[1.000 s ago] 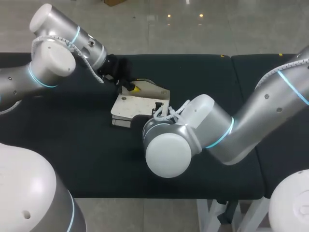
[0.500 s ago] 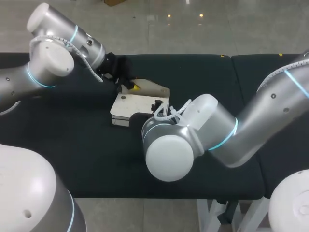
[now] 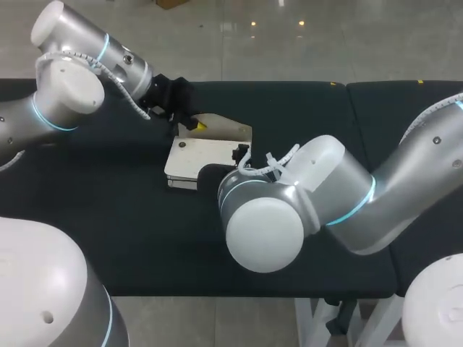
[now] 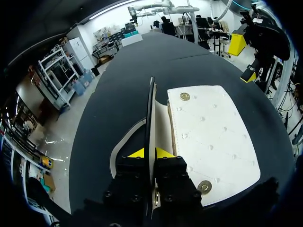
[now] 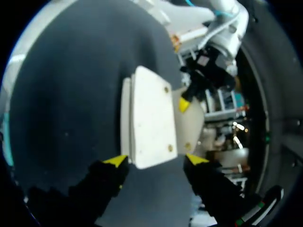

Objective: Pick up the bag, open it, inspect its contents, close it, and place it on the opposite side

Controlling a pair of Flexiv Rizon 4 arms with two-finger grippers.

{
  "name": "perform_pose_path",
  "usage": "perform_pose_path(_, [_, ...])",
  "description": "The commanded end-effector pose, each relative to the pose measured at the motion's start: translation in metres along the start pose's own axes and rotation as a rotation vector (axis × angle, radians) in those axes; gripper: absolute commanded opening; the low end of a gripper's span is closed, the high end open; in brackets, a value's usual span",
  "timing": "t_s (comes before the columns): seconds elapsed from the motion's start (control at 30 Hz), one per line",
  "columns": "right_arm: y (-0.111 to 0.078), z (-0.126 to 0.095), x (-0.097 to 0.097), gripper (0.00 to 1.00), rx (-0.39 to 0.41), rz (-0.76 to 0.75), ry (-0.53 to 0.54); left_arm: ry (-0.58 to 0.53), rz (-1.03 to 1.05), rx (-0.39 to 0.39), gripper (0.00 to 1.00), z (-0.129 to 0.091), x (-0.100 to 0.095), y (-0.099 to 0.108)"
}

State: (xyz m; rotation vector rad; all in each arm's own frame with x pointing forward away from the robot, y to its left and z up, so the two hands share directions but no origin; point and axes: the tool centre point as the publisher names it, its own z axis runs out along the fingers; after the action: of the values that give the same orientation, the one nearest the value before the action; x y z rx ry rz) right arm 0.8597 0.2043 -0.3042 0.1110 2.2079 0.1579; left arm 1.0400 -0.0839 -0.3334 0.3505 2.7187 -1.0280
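Note:
A white quilted bag (image 3: 195, 155) with brass snaps lies on the black table. Its flap (image 3: 226, 131) is lifted off the body, and my left gripper (image 3: 189, 124) is shut on the flap's edge. In the left wrist view the thin flap edge (image 4: 150, 109) runs up between the yellow tips of the left gripper (image 4: 150, 153), with the bag body (image 4: 213, 137) beside it. My right gripper (image 5: 155, 161) stands open just short of the bag's near end (image 5: 151, 123), touching nothing. In the head view my right arm's wrist hides most of that gripper.
The black padded table (image 3: 108, 217) stretches to both sides of the bag. A seam (image 3: 349, 108) splits off a second pad at the right. My right arm's wrist (image 3: 264, 224) hangs over the table's front middle.
My right gripper has opened and drawn back a little from the bag. My left arm has shifted slightly up and left, keeping its hold on the flap.

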Motion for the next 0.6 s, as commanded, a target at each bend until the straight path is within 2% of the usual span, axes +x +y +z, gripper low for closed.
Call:
perform_pose_path(0.03, [-0.001, -0.012, -0.014, 0.0, -0.002, -0.007, 0.042, -0.002, 0.0, 0.001, 0.0, 0.0, 0.0, 0.0])
perform_pose_path(0.27, [0.001, -0.02, -0.026, 0.0, -0.017, -0.036, 0.127, -0.002, 0.0, 0.001, 0.0, 0.0, 0.0, 0.0])
perform_pose_path(0.37, [0.002, -0.02, -0.031, 0.0, 0.006, -0.057, 0.168, -0.005, -0.005, 0.0, 0.0, -0.001, 0.001, -0.002])
perform_pose_path(0.5, [0.004, -0.02, -0.041, 0.0, 0.033, -0.075, 0.196, -0.018, 0.004, 0.0, 0.0, -0.011, 0.003, -0.014])
perform_pose_path(0.6, [0.006, -0.021, -0.048, 0.0, 0.033, -0.077, 0.226, -0.029, 0.04, -0.033, 0.0, -0.019, 0.006, -0.028])
